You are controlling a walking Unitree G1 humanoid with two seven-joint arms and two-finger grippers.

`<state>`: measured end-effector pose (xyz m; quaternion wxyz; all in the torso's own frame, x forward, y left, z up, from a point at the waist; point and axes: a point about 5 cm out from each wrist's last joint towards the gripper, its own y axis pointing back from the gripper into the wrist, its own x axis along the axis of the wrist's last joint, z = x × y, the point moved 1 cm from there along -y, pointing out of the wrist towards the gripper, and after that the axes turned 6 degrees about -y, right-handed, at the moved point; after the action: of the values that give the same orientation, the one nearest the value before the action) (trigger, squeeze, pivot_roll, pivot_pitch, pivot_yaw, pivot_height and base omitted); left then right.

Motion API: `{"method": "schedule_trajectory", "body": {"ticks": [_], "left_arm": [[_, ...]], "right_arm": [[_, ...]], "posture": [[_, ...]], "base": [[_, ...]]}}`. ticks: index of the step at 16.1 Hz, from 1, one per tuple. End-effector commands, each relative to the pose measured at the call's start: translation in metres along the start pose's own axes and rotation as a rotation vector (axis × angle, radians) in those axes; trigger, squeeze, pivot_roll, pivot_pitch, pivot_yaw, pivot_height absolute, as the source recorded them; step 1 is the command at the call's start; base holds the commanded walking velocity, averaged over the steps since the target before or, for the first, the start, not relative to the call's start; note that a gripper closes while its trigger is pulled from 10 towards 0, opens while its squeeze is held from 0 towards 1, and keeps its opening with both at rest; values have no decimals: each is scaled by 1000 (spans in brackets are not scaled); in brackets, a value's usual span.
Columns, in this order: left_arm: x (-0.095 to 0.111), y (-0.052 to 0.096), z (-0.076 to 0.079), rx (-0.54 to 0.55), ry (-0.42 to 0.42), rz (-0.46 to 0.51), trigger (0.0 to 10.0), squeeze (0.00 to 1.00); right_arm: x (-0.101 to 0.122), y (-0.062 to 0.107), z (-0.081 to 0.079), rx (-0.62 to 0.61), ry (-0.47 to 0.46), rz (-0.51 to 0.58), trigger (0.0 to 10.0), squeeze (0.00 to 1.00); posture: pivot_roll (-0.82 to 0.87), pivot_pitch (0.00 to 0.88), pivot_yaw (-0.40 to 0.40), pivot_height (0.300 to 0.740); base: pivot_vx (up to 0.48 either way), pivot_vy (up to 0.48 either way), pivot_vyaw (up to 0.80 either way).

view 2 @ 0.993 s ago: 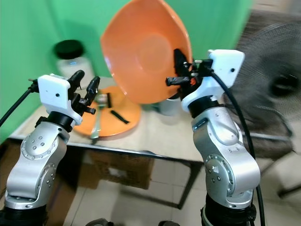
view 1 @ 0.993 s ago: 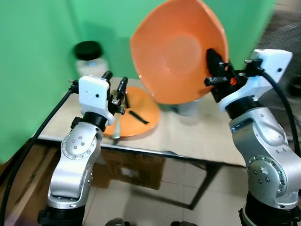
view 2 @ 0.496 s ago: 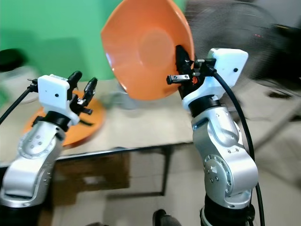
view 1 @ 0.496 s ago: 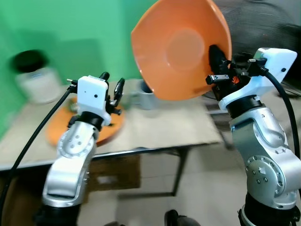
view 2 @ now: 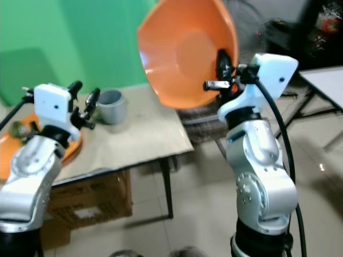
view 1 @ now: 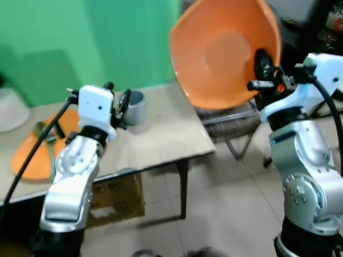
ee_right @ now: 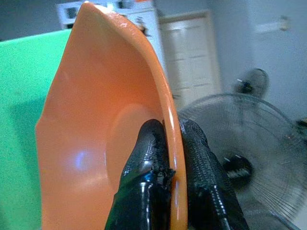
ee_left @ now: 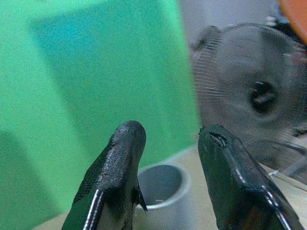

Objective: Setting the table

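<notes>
My right gripper (view 1: 262, 59) is shut on the rim of a big orange bowl (view 1: 220, 53), held up on edge in the air to the right of the table; the wrist view shows both fingers (ee_right: 153, 158) clamping the bowl's rim (ee_right: 170, 143). My left gripper (view 1: 116, 95) is open and holds nothing, hovering over the table (view 1: 161, 134) close to a grey cup (view 1: 135, 106), which also sits just behind its fingers (ee_left: 122, 158) as the grey cup (ee_left: 160, 189). An orange plate (view 1: 32, 152) with cutlery on it lies at the table's left.
A green backdrop (view 1: 80, 43) stands behind the table. A cardboard box (view 1: 120, 195) sits under it on the tiled floor. A floor fan (ee_right: 240, 143) and a chair seat (view 1: 230, 120) are to the right, beyond the table's corner. A white jar (view 1: 10, 110) is at far left.
The camera has swung right, so the table, plate and jar slide left in view. The right gripper keeps hold of the bowl. The left gripper stays open.
</notes>
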<state>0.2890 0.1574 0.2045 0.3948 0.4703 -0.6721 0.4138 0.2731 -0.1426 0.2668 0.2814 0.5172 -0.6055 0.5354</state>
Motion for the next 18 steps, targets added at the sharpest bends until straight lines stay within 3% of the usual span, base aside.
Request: {"method": "schedule_trajectory", "body": {"ticks": [1, 3, 5, 6, 7, 9, 12, 14, 15, 18], "left_arm": [[2, -1, 1, -7, -4, 11, 10000, 0], [1, -1, 2, -15, -2, 9, 10000, 0], [-7, 1, 11, -57, 26, -25, 10000, 0], [-7, 1, 11, -57, 26, -25, 10000, 0], [-16, 6, 16, -63, 54, -67, 10000, 0], [-26, 12, 20, -77, 56, -112, 10000, 0], [-37, 18, 22, -80, 86, -163, 10000, 0], [-38, 18, 22, -78, 79, -168, 10000, 0], [-40, 16, 21, -66, 61, -175, 10000, 0], [-43, 16, 24, -69, 84, -184, 10000, 0]], "right_arm": [[9, 3, 3, -14, -10, 46, 10000, 0], [8, 9, 13, -51, 15, 43, 10000, 0], [-3, 29, 41, -192, 71, -19, 10000, 0], [-3, 29, 41, -192, 71, -19, 10000, 0], [-16, 38, 56, -275, 126, -82, 10000, 0], [-28, 48, 68, -328, 154, -136, 10000, 0], [-54, 62, 78, -413, 210, -299, 10000, 0], [-59, 65, 81, -439, 220, -326, 10000, 0], [-61, 60, 83, -455, 197, -324, 10000, 0], [-63, 52, 76, -386, 251, -327, 10000, 0]], "posture": [[65, 0, 31, 740], [58, 0, 35, 740], [48, 0, 38, 740], [48, 0, 38, 740], [47, 0, 35, 740], [50, 0, 29, 740], [42, 0, 29, 740], [40, 0, 23, 740], [35, 0, 34, 740], [32, 0, 30, 740]], "base": [[0, 0, -800], [0, 0, -800], [0, 0, -800], [0, 0, -800], [0, 0, -800], [0, 0, -800], [0, 0, -800], [0, 0, -800], [0, 0, -800], [0, 0, -800]]}}
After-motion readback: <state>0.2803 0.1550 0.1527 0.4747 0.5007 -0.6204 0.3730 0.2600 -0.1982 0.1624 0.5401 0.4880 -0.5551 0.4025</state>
